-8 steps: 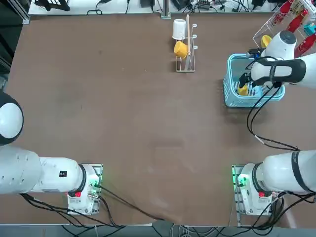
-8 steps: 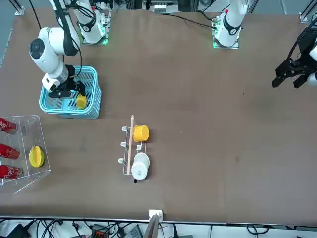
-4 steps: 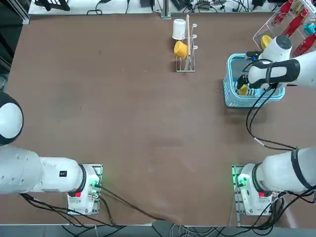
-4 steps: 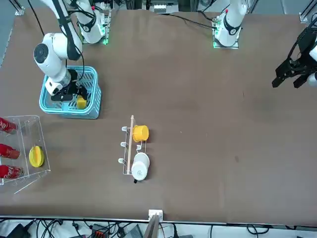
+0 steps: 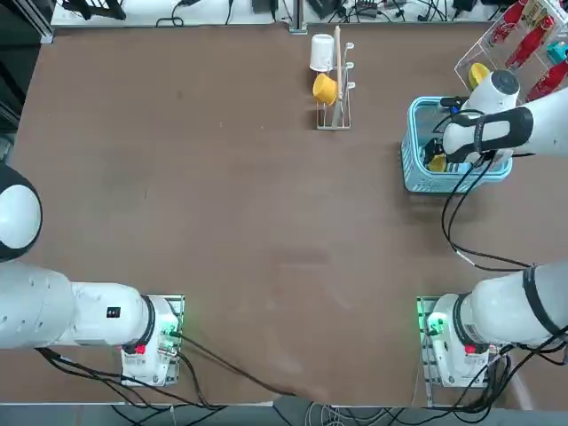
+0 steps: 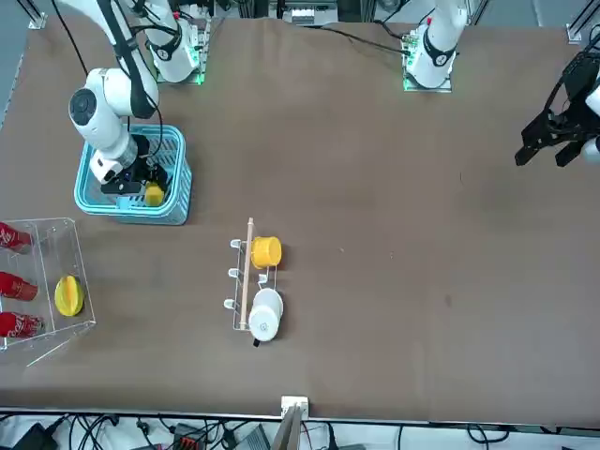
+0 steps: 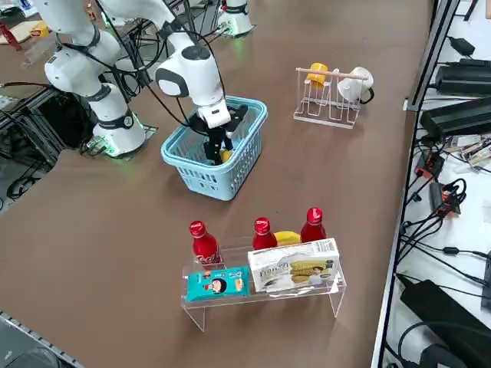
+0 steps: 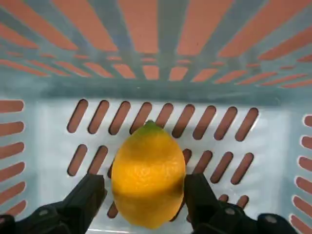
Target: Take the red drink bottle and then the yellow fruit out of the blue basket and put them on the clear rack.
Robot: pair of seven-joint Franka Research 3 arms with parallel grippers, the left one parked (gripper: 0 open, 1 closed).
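Note:
The small yellow fruit (image 8: pixel 148 175) lies on the slotted floor of the blue basket (image 5: pixel 415 173), near its end wall. My right gripper (image 8: pixel 145 187) is down inside the basket, open, with one finger on each side of the fruit and close to its skin. Seen from the right side, the gripper (image 7: pixel 215 146) covers most of the fruit (image 7: pixel 223 156). No red bottle is in the basket. Three red bottles (image 7: pixel 263 232) stand on the clear rack (image 7: pixel 261 295), beside a bigger yellow fruit (image 7: pixel 285 238).
A blue packet (image 7: pixel 217 284) and a white box (image 7: pixel 293 267) lean on the rack's front. A white wire peg stand (image 5: pixel 335 111) holds a yellow-orange cup (image 5: pixel 325 89) and a white cup (image 5: pixel 321 51) at the table's far middle.
My right gripper has come down into the basket and now straddles the yellow fruit. The fruit and the basket have stayed put.

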